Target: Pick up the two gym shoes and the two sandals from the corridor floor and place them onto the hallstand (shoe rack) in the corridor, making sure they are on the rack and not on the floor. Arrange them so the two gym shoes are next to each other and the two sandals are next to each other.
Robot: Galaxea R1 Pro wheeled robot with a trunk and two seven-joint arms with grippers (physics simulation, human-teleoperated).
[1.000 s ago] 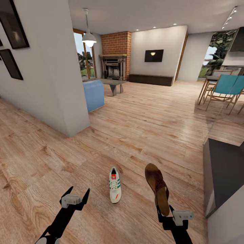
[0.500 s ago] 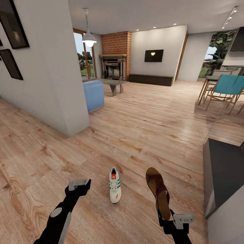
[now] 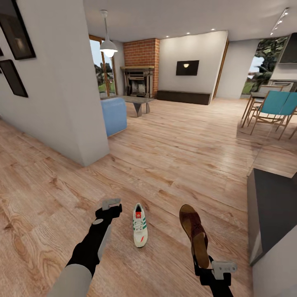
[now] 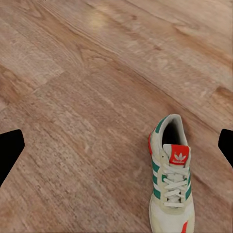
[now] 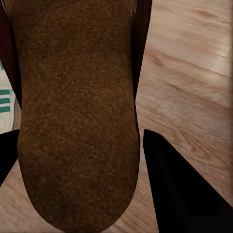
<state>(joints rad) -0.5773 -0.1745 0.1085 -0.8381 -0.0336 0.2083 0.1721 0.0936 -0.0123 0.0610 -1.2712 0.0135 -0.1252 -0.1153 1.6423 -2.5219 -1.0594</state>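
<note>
1. Wood-grain planks of light brown made up the floor (image 3: 173, 156), glossy enough to carry pale reflections further into the room.
2. One gym shoe (image 3: 140, 225) lay flat on those planks, white with laces, green side stripes and a red-orange tongue patch; in the left wrist view the same shoe (image 4: 171, 178) showed its open collar and a red-orange strip along the heel side.
3. One sandal (image 3: 194, 234) was off the floor, gripped at its heel end by the right gripper (image 3: 203, 264) and tilting up and away from the robot; its dark brown body was long and oval with a tan footbed.
4. In the right wrist view the sandal (image 5: 75, 111) showed a rough, fibrous brown surface with a rounded end, the dark fingers (image 5: 182, 189) closed against its sides.
5. The left gripper (image 3: 109, 208) hung just left of the shoe, near its heel end, not touching it, its two black fingers (image 4: 8, 151) spread wide apart.
6. A dark grey cabinet (image 3: 272, 206) with a flat top stood at the right edge, well apart from the shoe.
7. Compared with a second earlier, the left arm had reached forward and rightward towards the shoe, while the sandal had sunk slightly and the shoe had not moved.
</note>
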